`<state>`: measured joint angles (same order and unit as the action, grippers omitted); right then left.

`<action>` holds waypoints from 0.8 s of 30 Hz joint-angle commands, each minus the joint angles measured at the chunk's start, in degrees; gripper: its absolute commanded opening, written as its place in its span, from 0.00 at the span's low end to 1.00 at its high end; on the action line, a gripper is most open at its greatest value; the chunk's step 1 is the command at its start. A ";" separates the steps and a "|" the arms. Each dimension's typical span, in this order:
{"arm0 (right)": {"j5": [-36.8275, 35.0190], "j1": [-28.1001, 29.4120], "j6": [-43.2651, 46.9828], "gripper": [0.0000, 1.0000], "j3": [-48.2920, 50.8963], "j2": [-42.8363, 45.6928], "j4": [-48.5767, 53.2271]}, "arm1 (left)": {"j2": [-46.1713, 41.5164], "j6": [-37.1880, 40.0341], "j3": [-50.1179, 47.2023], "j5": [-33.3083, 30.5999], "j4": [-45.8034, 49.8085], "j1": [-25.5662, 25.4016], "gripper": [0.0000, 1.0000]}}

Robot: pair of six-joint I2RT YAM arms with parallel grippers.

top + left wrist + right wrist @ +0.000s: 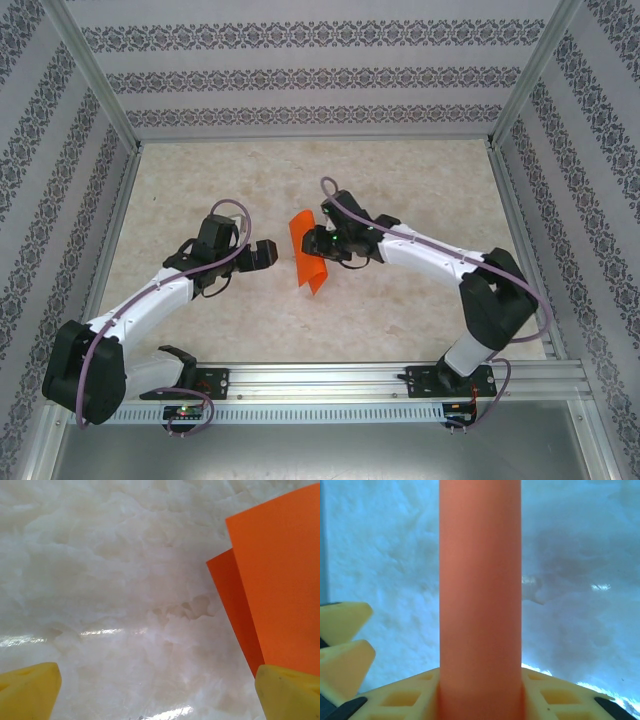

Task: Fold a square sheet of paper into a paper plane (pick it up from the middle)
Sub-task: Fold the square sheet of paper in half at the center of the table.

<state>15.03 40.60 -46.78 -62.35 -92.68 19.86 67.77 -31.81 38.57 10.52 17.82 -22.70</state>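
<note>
1. One thin bright orange sheet of paper (308, 252).
2. Two white-and-black robot arms: left arm (150, 300), right arm (440, 262).
3. Two yellow-fingered tools: left tool (266, 254), right tool (324, 244).
4. One pale marbled table (400, 180).

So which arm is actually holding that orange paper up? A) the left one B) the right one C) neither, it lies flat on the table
B: the right pincer grips the orange paper, which stands curled up off the table, while the left pincer stands open beside it.
</note>
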 commanded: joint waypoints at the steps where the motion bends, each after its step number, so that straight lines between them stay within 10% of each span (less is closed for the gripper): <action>1: 4.56 -2.21 -7.11 0.39 6.54 0.17 -13.46 | -0.20 -0.23 1.70 3.16 -2.07 -0.78 1.00; 11: 2.60 -5.63 -7.96 0.56 18.74 1.65 -18.66 | 5.90 0.42 6.08 4.99 -3.23 -5.58 1.00; 24: -1.76 -6.94 8.59 0.68 12.35 1.89 4.53 | 12.15 0.26 11.08 -0.21 -0.90 -12.87 0.86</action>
<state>15.55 34.22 -44.16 -47.00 -90.78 18.17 78.94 -31.62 47.92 11.84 17.19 -34.15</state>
